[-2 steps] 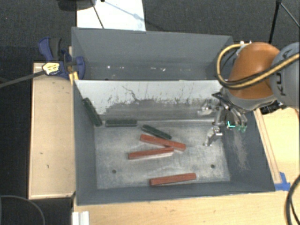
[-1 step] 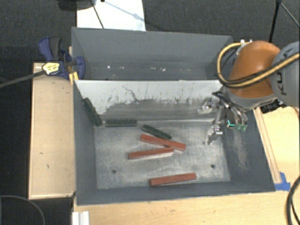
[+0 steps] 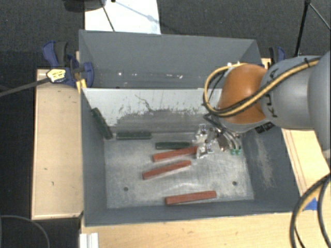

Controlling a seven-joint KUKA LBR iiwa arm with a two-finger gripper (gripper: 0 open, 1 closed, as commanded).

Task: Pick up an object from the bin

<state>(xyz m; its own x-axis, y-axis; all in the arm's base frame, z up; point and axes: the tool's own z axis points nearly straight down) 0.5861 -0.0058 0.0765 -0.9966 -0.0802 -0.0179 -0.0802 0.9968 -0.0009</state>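
My gripper (image 3: pixel 203 144) hangs low over the middle right of the bin, its metal fingers at the right ends of two flat sticks. One is a dark green stick (image 3: pixel 175 145) and just below it lies a reddish-brown stick (image 3: pixel 173 154). The fingertips sit right at the end of the reddish-brown stick; a grasp on it is not visible. Slightly lower lies another reddish-brown stick (image 3: pixel 166 170), angled up to the right.
A third reddish-brown stick (image 3: pixel 190 197) lies near the bin's front wall. A dark green stick (image 3: pixel 133 136) lies at the back left, and another dark green one (image 3: pixel 101 123) leans along the left wall. The orange cover and cables sit above the gripper.
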